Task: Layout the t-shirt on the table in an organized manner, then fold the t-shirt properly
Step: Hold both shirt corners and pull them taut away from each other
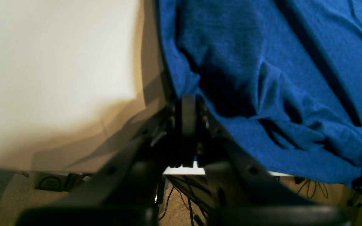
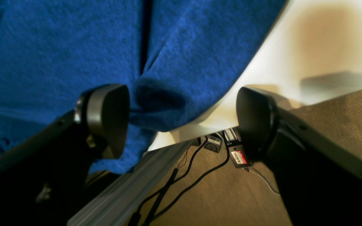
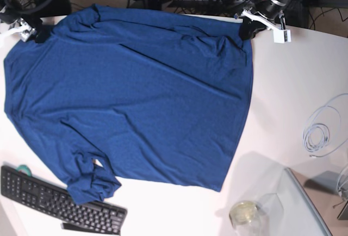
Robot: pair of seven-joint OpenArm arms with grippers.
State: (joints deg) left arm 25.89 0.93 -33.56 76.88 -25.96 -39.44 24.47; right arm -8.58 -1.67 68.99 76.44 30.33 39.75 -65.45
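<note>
Keyboard (image 3: 60, 199): black, the landmark here.
Green item (image 3: 22, 168): small, just above the keyboard's left end.
Jar (image 3: 243, 213): round, yellowish, far right of the keyboard.
Tray (image 3: 304, 206): grey translucent, beyond the jar.
Cable (image 3: 321, 130): white coil, well up-right of the keyboard.

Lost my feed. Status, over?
Left gripper shut on t-shirt corner. Right gripper open at hem. Sleeve overlaps keyboard.

One overhead view, two wrist close-ups.
Base looks straight down on the tabletop (image 3: 304, 73); wrist cameras peer past their jaws, sharing the t-shirt (image 3: 130, 94).
</note>
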